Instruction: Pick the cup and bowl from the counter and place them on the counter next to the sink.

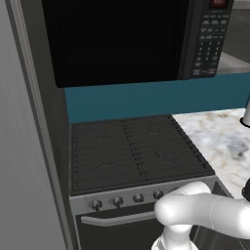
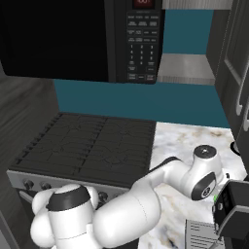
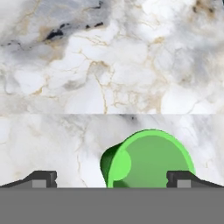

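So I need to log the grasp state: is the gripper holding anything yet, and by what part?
Nothing is held. The gripper is open above the cup, its fingertips apart from it.

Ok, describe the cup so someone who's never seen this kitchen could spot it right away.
Start at the black stove, then move right onto the white marble counter. The cup stands there under the open gripper. It is a small bright green tumbler without a handle, the one vivid colour on the pale stone.

Black microwave [image 1: 122, 39] mounted above a black gas stove top [image 1: 136, 154], teal wall [image 1: 156, 95] behind both. Stove front has a knob row [image 1: 127, 199] and an oven handle [image 1: 117, 218] below. Tall grey panel [image 1: 24, 161] to the stove's left, dark cabinets [image 2: 238, 82] at right.
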Robot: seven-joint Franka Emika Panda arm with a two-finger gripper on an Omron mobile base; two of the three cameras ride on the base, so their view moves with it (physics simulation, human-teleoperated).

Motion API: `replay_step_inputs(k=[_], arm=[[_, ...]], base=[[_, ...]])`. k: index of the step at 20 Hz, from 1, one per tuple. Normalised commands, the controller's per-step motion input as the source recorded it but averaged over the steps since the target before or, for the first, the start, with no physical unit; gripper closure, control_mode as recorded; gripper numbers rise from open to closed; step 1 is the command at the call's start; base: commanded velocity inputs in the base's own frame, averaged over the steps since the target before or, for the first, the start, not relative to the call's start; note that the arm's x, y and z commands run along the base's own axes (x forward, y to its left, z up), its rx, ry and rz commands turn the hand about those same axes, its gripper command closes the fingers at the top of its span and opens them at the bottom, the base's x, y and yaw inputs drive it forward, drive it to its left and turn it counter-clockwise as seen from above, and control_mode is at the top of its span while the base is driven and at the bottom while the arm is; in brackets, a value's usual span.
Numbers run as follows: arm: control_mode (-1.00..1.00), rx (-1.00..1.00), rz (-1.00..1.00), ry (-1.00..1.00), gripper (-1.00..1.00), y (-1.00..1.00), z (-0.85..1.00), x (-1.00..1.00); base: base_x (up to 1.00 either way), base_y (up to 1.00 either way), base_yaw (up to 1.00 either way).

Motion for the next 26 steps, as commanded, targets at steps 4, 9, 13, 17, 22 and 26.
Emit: replay_step_inputs(k=[4,9,13,17,22,26], arm=[[-1.00,0.00,0.01,0.00,-1.00,0.08,-0.31,0.00],[-1.00,0.00,0.00,0.00,-1.00,0.00,-0.28,0.00],[-1.00,0.00,0.00,0.03,-1.00,0.00,-0.19,0.00],[-1.00,0.02,0.00,0.01,1.00,0.00,0.00,0.00],[-1.00,0.00,0.00,0.00,1.00,0.00,0.00,0.00],[-1.00,0.00,0.00,0.00,1.00,0.00,0.00,0.01]], base=[[0.00,0.00,0.00],[0.00,0.00,0.00],[0.00,0.00,0.00],[0.00,0.00,0.00],[0.00,0.00,0.00],[0.00,0.00,0.00]])
